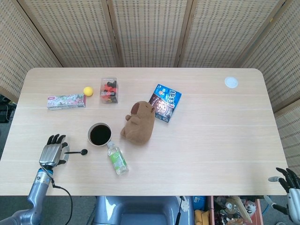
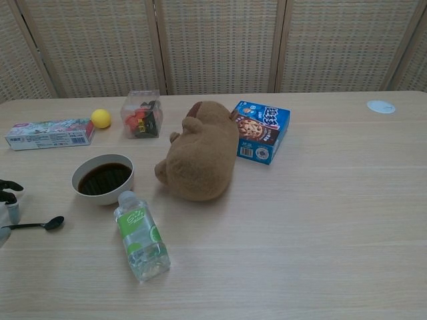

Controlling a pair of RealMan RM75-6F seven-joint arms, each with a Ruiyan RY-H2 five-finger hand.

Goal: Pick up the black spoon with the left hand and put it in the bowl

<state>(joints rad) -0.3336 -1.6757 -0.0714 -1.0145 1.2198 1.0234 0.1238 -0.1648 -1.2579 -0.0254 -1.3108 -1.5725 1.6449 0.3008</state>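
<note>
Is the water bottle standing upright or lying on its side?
Lying on its side. The water bottle rests flat on the table, its cap end pointing toward the bowl.
</note>
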